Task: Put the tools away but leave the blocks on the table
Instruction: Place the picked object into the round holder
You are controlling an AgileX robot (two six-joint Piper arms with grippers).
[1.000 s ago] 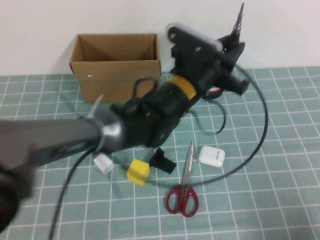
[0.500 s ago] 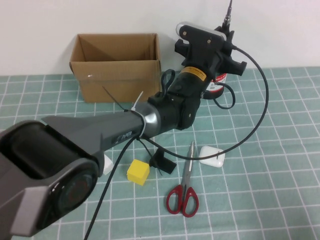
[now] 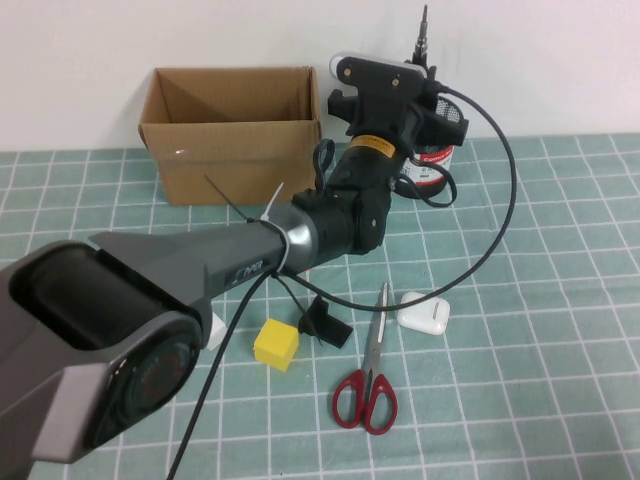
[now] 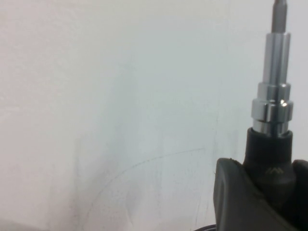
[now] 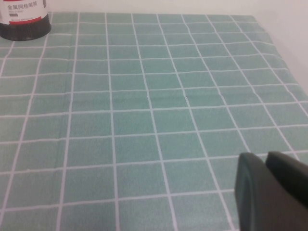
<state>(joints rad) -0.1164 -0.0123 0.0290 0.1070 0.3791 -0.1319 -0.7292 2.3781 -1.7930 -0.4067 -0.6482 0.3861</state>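
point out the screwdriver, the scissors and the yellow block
screwdriver (image 4: 275, 108): left wrist view, on the chrome collar, gripped by the left gripper (image 3: 428, 85).
scissors (image 3: 364, 398): high view, where the red handles meet.
yellow block (image 3: 276, 343): high view, top face.

Grey left arm (image 3: 200, 265); black wrist with a yellow band (image 3: 378, 147); looping black cable (image 3: 500, 215); white zip tie (image 3: 272, 205).

Teal mat (image 3: 560, 200) — white grid, red-handled scissors (image 3: 367, 385), yellow block (image 3: 276, 343), brown box (image 3: 235, 130)

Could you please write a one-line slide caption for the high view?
Left gripper holds the screwdriver upright above the pen cup; scissors lie on the table.
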